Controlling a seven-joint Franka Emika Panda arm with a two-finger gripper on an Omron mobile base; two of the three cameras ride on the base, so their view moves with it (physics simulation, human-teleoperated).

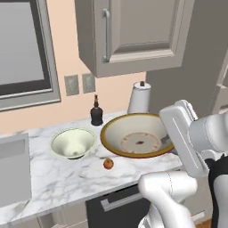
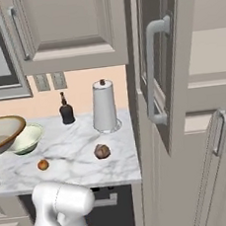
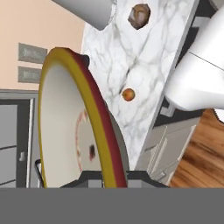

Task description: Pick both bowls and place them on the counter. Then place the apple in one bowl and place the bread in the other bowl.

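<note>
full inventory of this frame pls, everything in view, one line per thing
tan bowl: 1, tan, golden-brown rim, gripped at its rim, held tilted over the counter
cream-green bowl: 1, pale, on the counter, left of the tan bowl
apple: 1, red-orange, on the counter near its front edge
bread: 1, dark brown, on the counter in front of the paper towel roll
counter: 1, white marble
paper towel roll: 1, white, upright
bottle: 1, dark, by the wall
gripper: 1, dark, shut on the tan bowl's rim

Marble counter (image 1: 58,178): cream-green bowl (image 1: 72,143), apple (image 1: 108,164), bread (image 2: 102,151).
</note>
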